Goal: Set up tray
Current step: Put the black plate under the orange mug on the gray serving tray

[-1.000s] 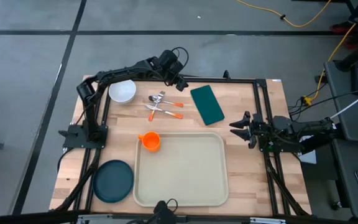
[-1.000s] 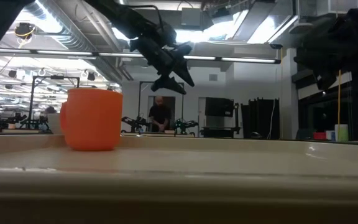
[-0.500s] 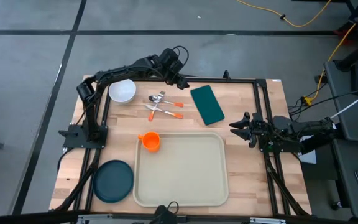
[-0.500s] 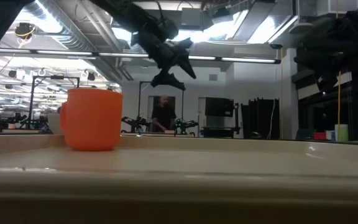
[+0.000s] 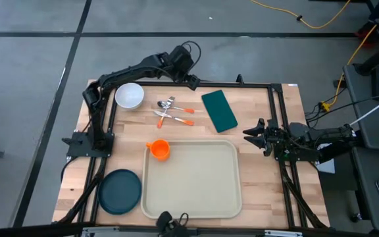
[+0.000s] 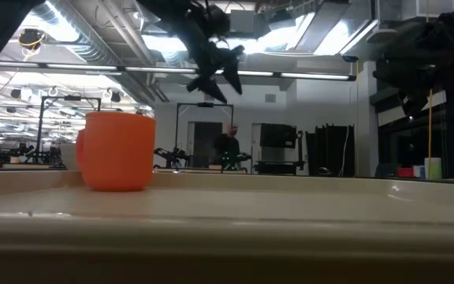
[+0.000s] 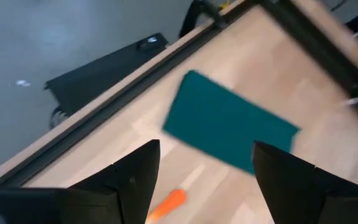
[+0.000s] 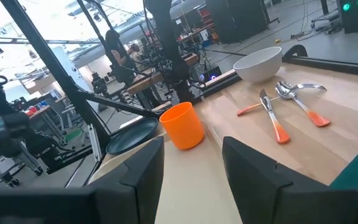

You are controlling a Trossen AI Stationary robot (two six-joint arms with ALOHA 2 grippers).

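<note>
Left tool lifted back, fingers apart, empty. Napkin just beside it; right tool parted, idle beside tray.

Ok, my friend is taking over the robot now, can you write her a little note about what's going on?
Left claw: open, empty, up over the table's far edge near the green napkin.
Right claw: open, empty, waiting at the right side.
Tray: sits at the near middle, with only the orange cup in its far-left corner.
Left to do: white bowl, cutlery, napkin and dark plate all lie on the table, off the tray.
</note>
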